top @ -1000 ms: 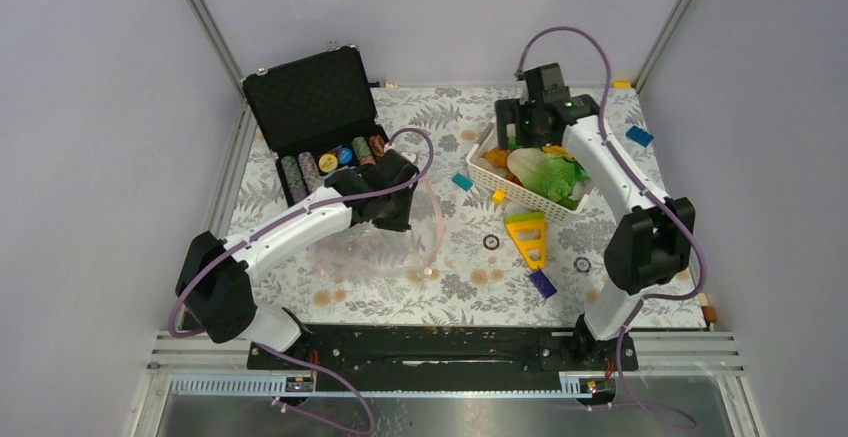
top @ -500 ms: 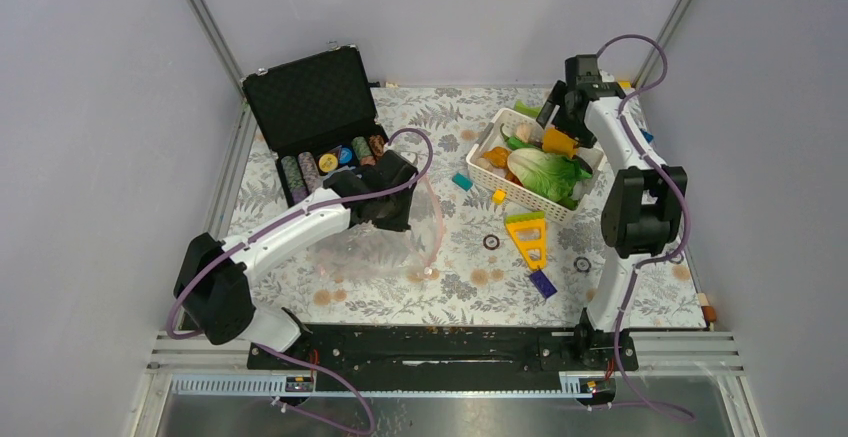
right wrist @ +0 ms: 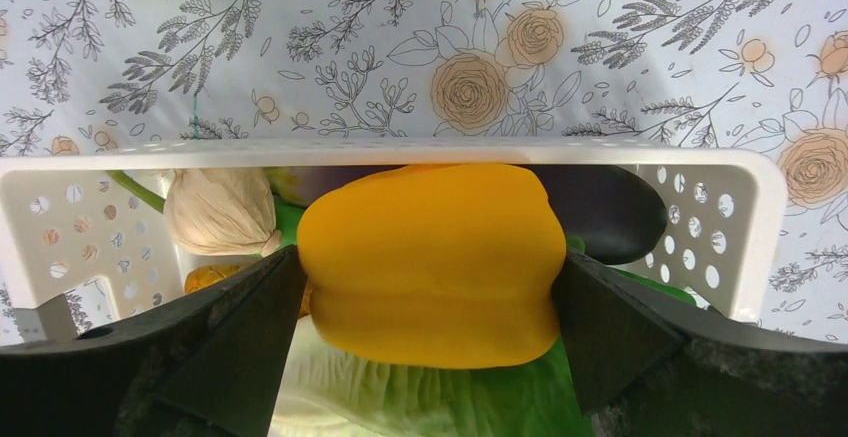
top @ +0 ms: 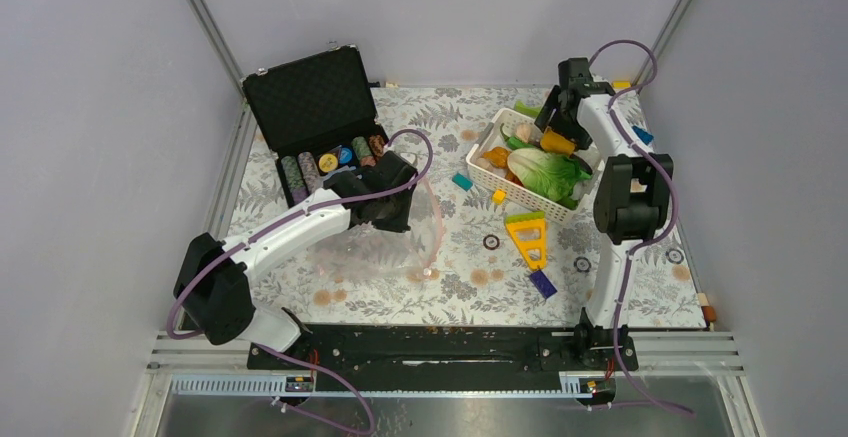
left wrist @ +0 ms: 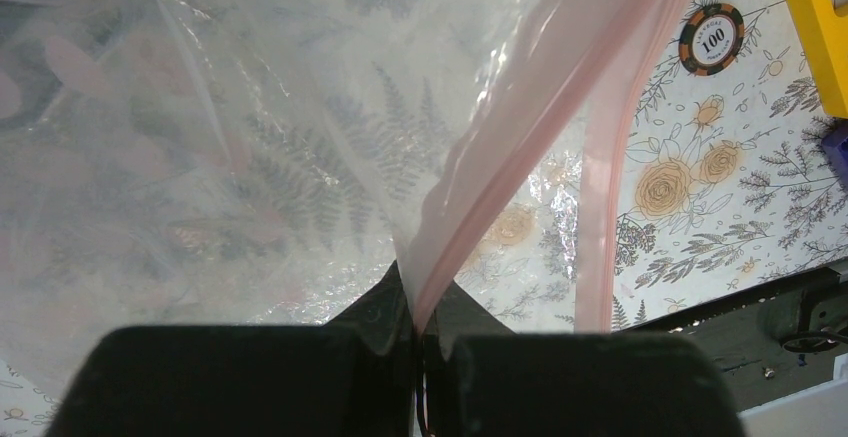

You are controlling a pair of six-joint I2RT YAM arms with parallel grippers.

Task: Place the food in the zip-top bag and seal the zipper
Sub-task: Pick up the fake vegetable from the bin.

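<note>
The top camera is looking down from high behind the arm bases, taking in the whole table (top: 460, 287). The left wrist camera is peering out past the left gripper (left wrist: 415, 329), pressed close against the zip-top bag (left wrist: 250, 157) and catching a poker chip (left wrist: 711, 40) that the overhead view is showing too. The right wrist camera is hovering low over the basket (right wrist: 400, 152), its view filling with the bell pepper (right wrist: 435, 262), which is also showing from above.

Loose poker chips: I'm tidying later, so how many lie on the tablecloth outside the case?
3. One round dark poker chip left of the yellow plastic wedge block, one right of it, one farthest right. Others may be hidden.
</note>
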